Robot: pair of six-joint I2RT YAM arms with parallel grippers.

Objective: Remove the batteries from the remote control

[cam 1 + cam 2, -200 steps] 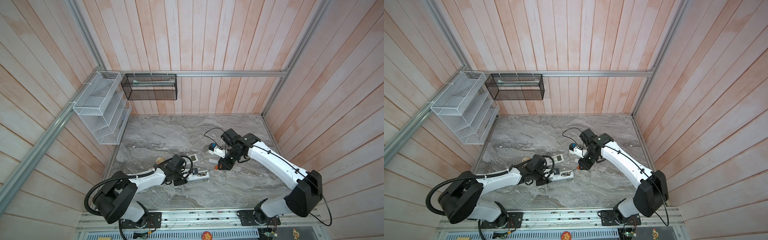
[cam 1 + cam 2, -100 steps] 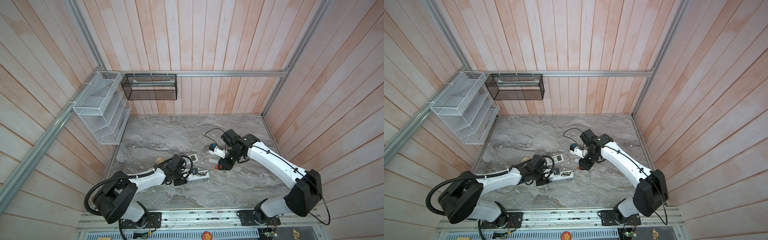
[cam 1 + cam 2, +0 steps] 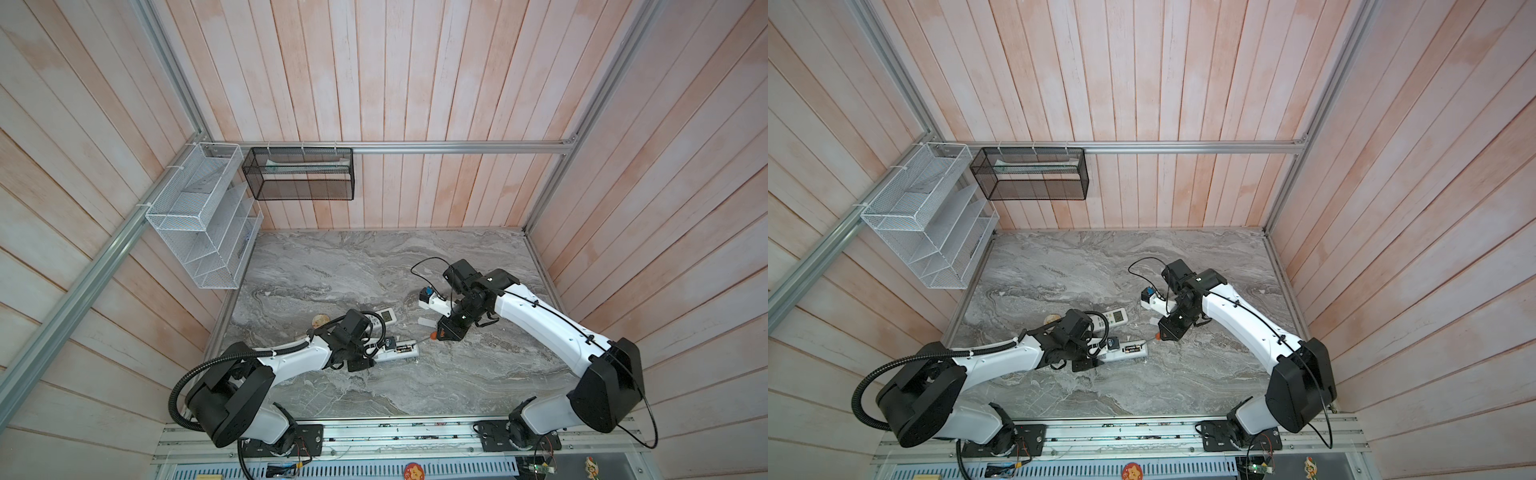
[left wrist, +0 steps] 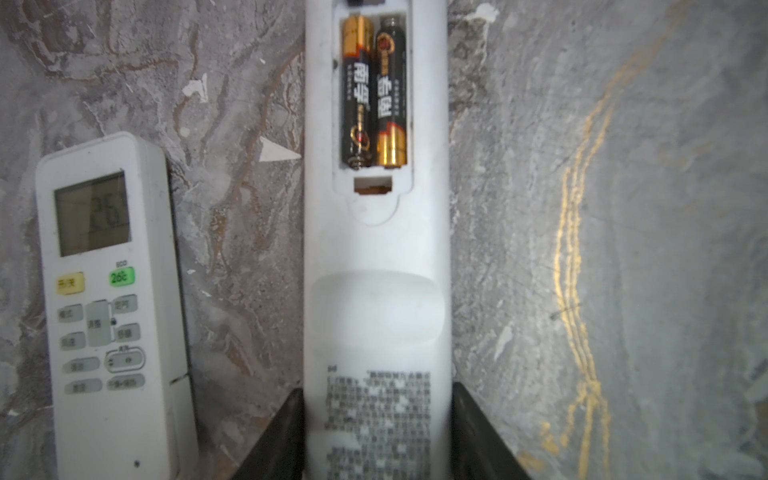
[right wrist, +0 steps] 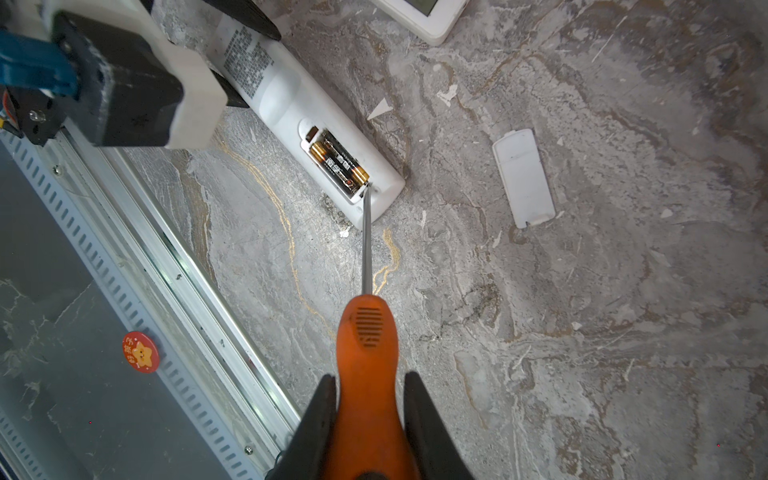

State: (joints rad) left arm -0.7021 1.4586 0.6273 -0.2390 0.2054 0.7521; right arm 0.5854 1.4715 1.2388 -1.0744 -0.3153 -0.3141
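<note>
A: Where are the batteries (image 4: 373, 91)?
B: Two, side by side in the open bay (image 4: 372, 185) of the remote (image 4: 376, 266), at the end away from the left gripper (image 4: 376, 390); neither looks lifted.
A: And the grips?
B: The left gripper is about half closed, its jaws pressed on the remote's two sides at the printed end; the right gripper (image 5: 370, 380) is nearly closed, clamped on the orange handle of the screwdriver (image 5: 365, 332); the shaft slants down to the bay's far wall, with the tip at one battery's gold end; I cannot tell whether it is under it.
A: How would you pry?
B: I'd work the tip beneath that gold end and push the cell a little toward its spring, then tilt the handle down gently; a hard flick could shoot the cell off the remote or let the tip slip onto the plastic; the left gripper should bear down so the remote does not pivot.
A: Any writing?
B: White Chinese characters on the black-and-gold cells, brand unreadable to me; a block of small print on the remote's back, blurred; on the second remote (image 4: 108, 307), beside the remote, a green key reads "26c" under "ECO", and the screen digits are faint; the cover (image 5: 524, 178), lying apart from the remote's bay end, is blank.
</note>
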